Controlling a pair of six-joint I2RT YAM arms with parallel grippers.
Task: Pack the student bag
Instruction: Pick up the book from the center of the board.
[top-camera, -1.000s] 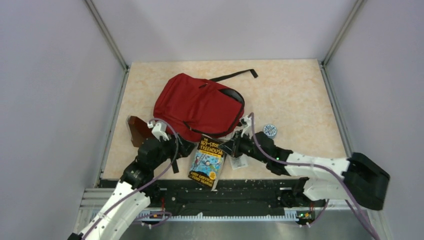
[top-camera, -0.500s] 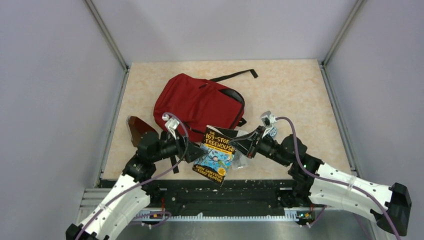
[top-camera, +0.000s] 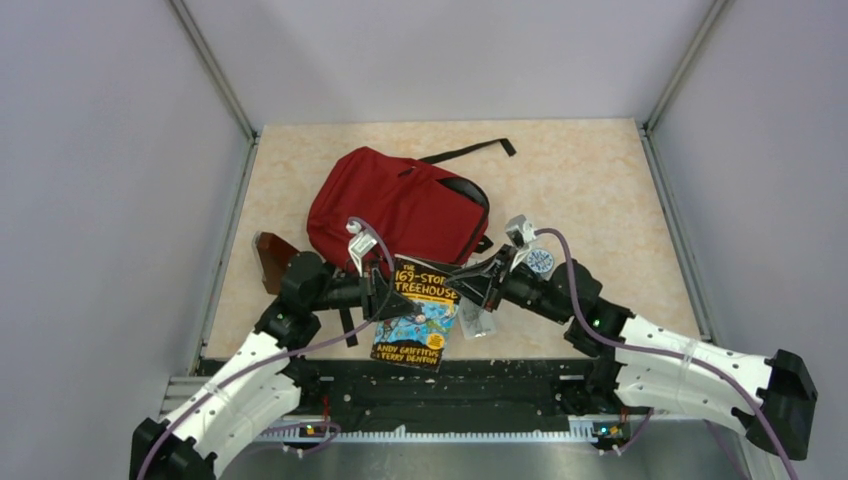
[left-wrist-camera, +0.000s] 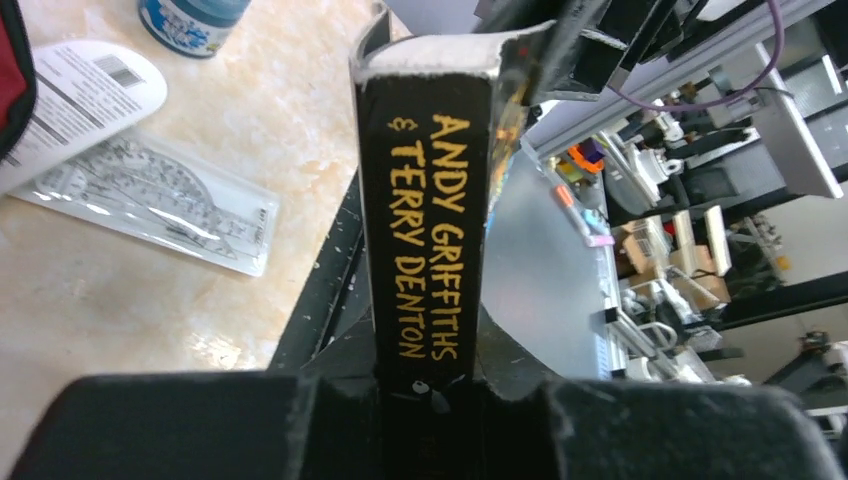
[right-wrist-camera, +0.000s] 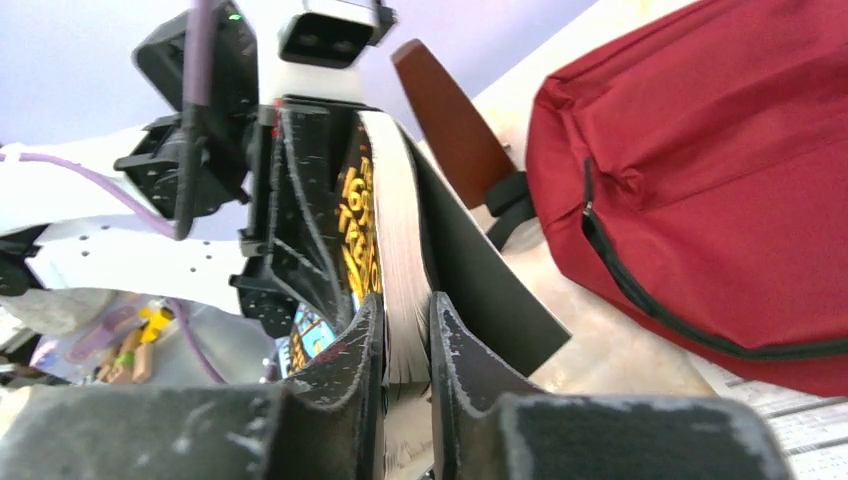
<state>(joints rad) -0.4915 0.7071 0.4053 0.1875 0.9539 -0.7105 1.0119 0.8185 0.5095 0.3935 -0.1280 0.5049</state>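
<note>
The student bag (top-camera: 400, 212), a large red backpack, lies on the table behind both arms, and its zipped side shows in the right wrist view (right-wrist-camera: 700, 150). A paperback book (top-camera: 418, 315) hangs tilted above the table's near edge, held from both sides. My left gripper (top-camera: 384, 297) is shut on its black spine (left-wrist-camera: 428, 250), jaws tight against both covers (left-wrist-camera: 428, 385). My right gripper (top-camera: 470, 286) is shut on the opposite page edge (right-wrist-camera: 405, 330). One fingertip (right-wrist-camera: 362, 345) presses the front cover. The back cover (right-wrist-camera: 480, 280) flaps loose outside the other finger.
A small brown object (top-camera: 272, 258) lies left of the bag. A clear protractor packet (left-wrist-camera: 150, 200) and a white card (left-wrist-camera: 80, 100) rest on the table under the book. A blue round tub (top-camera: 541, 262) stands by the right arm. The black table rail (top-camera: 450, 375) runs just below.
The book was already off the table a second ago; my right gripper raised it higher. My left gripper moved in from the left and closed on the spine.
</note>
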